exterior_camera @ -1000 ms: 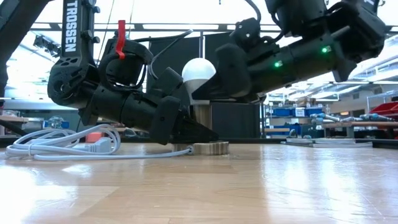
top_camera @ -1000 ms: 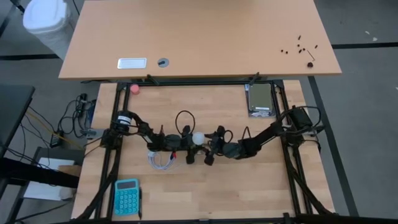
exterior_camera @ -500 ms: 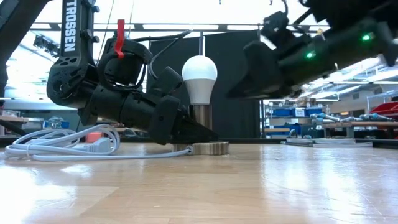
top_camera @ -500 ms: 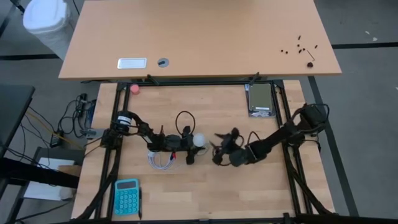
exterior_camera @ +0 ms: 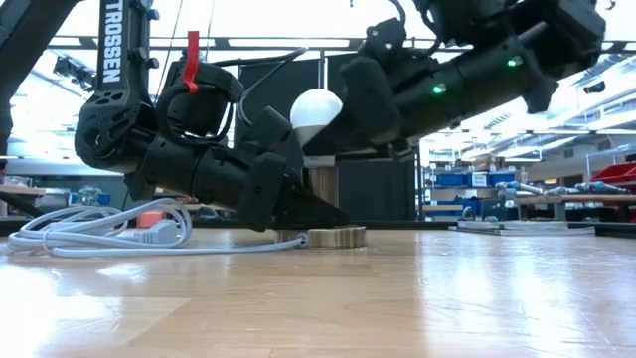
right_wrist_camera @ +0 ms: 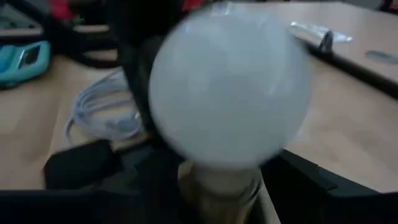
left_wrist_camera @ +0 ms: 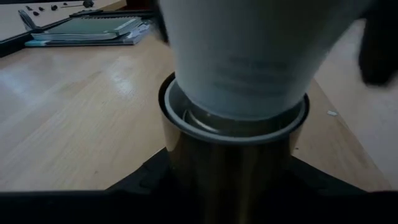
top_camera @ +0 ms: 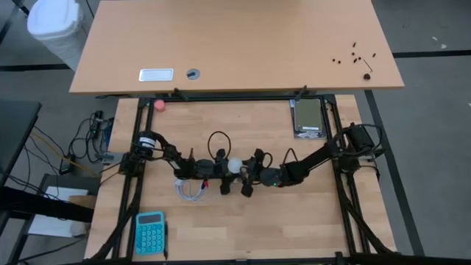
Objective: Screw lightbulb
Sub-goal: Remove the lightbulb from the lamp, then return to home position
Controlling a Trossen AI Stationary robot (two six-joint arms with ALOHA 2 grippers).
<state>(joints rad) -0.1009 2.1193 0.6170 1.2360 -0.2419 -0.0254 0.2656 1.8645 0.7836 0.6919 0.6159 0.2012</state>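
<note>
The counter [top_camera: 309, 213] carries the work near its centre. The left gripper [top_camera: 223, 175] lies low at 9 o'clock of the socket [exterior_camera: 320, 191], fingers closed on its barrel. The right gripper [top_camera: 247, 173] reaches in from 3 o'clock, fingers apparently narrowed around the lightbulb [exterior_camera: 316, 111], which sits in the socket. A tilted bulb could cross-thread; a slack hold would slip.

Light wood worktable [top_camera: 294, 221] in black frame, larger tan desk [top_camera: 235, 37] behind. Grey floor [top_camera: 434, 147], white bin [top_camera: 55, 26] far-left corner. Low view: bright windows, shelving [exterior_camera: 467, 179] behind.
</note>
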